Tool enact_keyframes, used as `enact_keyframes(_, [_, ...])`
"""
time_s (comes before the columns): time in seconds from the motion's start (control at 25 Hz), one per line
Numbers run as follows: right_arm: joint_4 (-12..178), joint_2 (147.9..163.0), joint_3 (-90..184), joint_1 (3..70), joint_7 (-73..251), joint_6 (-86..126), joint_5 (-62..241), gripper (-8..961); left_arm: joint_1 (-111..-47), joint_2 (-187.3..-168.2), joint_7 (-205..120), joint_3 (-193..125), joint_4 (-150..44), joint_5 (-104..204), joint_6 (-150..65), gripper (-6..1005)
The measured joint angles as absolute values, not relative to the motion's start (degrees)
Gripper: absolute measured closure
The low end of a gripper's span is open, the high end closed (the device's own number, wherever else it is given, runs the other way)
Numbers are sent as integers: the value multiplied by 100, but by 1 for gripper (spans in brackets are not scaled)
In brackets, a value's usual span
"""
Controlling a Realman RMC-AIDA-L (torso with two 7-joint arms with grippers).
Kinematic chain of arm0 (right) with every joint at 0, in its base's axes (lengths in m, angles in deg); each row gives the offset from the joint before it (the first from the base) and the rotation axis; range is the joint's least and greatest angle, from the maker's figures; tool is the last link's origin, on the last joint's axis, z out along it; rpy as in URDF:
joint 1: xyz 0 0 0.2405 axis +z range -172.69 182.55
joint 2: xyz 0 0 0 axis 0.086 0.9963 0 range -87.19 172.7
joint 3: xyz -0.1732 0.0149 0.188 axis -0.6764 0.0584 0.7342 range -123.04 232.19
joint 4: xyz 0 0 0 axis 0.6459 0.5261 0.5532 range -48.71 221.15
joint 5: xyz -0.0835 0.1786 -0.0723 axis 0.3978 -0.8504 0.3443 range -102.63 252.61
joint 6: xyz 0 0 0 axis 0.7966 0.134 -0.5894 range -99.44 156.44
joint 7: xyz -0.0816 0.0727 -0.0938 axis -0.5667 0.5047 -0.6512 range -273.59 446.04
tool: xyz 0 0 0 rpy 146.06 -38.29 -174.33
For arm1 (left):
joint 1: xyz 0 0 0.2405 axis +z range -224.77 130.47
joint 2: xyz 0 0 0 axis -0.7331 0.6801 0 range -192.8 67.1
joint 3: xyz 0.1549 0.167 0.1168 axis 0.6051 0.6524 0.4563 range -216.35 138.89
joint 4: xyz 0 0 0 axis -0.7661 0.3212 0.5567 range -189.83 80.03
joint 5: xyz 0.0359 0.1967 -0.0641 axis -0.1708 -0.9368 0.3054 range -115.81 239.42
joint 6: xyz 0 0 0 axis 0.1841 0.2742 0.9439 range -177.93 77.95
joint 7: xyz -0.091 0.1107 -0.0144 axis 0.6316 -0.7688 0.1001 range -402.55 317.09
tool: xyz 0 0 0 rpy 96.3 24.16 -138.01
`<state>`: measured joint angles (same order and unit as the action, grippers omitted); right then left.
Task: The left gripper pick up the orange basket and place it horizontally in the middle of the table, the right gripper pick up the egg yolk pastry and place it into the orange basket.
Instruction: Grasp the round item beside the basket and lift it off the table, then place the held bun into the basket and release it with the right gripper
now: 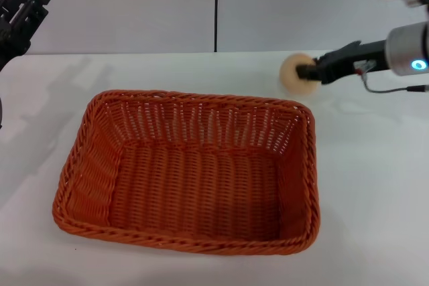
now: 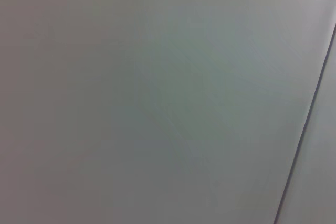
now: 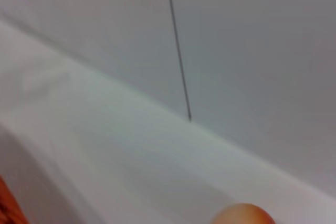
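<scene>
Right hand (image 1: 314,72) grips the egg yolk pastry (image 1: 297,75) just beyond the orange basket (image 1: 191,172) — left hand (image 1: 20,11) raised, grip unclear.

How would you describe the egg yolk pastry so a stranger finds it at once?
Start from the orange basket in the middle of the white table. Beyond its far right corner, the right gripper holds the egg yolk pastry: the only small, round, pale cream ball.

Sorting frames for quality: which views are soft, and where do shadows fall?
Head view: basket sharp, faint grey shadows on the table at its left. Left wrist view: plain grey panel with a dark seam at right. Right wrist view: soft throughout, egg yolk pastry blurred at the edge.
</scene>
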<state>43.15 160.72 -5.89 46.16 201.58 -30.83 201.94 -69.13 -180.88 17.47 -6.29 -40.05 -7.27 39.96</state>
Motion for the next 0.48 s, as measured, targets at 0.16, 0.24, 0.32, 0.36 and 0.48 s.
enact_keyframes(0.16, [3548, 16148, -532, 3955, 19378, -3502, 18774, 755, -6913, -18088, 1747, -624, -4005, -728, 3961, 413])
enact_keyframes(0.24, [3411, 16146, -433, 3717, 18785, -3926, 17849, 769, -6913, -18088, 1747, -619, -4004, -729, 3947, 413])
enact_keyframes(0.32, [3506, 16119, -298, 3595, 18219, -4524, 17109, 780, -6913, -18088, 1747, -618, -4005, -730, 3943, 412])
enact_keyframes(0.36, [3611, 16094, -225, 3568, 17970, -4861, 16779, 785, -6913, -18089, 1747, -619, -4005, -730, 3941, 412])
enact_keyframes(0.48, [4065, 15985, -138, 3641, 17582, -5904, 16181, 801, -6925, -18089, 1722, -635, -4005, -729, 3917, 412])
